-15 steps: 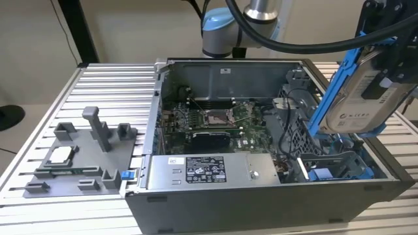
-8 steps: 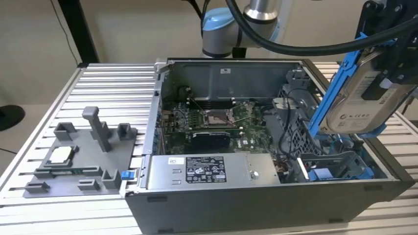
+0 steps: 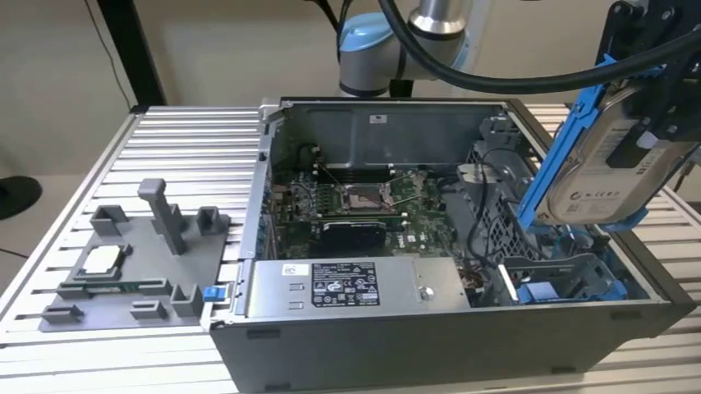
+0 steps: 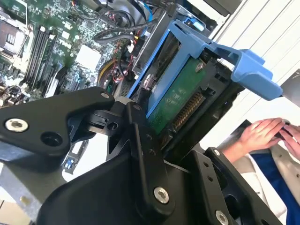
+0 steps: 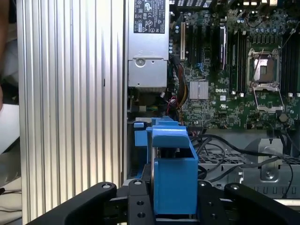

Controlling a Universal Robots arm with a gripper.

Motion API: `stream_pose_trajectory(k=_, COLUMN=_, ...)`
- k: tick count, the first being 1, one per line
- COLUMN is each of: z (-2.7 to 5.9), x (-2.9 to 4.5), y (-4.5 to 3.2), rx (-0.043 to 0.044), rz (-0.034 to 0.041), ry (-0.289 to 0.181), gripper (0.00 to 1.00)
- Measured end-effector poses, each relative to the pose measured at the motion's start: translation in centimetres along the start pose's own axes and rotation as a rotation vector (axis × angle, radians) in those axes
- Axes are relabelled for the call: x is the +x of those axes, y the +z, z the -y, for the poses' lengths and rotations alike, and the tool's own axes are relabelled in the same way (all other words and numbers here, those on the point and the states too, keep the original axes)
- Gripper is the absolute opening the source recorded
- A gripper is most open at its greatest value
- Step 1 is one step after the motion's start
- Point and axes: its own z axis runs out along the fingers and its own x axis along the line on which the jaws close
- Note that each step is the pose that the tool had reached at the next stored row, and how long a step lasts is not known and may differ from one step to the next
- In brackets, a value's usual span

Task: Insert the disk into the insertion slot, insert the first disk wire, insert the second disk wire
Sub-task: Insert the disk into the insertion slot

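My gripper is shut on the disk, a silver-grey drive with a white label in a bright blue carrier. I hold it tilted on edge above the case's side at the exterior view's right. The insertion slot, with blue rails inside a dark perforated cage, lies just below it. In the second wrist view the disk's green underside sits between my black fingers. In the first wrist view the carrier hangs over the slot's blue tabs. Black cables lie by the cage; I cannot tell which are the disk wires.
The open computer case stands on a ribbed aluminium table. Inside are the power-supply box, the motherboard with its processor socket, and a grey fixture plate beside the case. A person's hands rest beyond the table.
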Motion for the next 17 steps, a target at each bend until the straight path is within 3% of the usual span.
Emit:
stream_pose_trajectory(k=6, z=0.49, x=0.29, y=0.32, rx=-0.0022, rz=0.0021, ry=0.0, gripper=0.0)
stream_pose_trajectory(k=17, z=0.84, x=0.79, y=1.69, rx=-0.0058, rz=0.0039, ry=0.028, gripper=0.0)
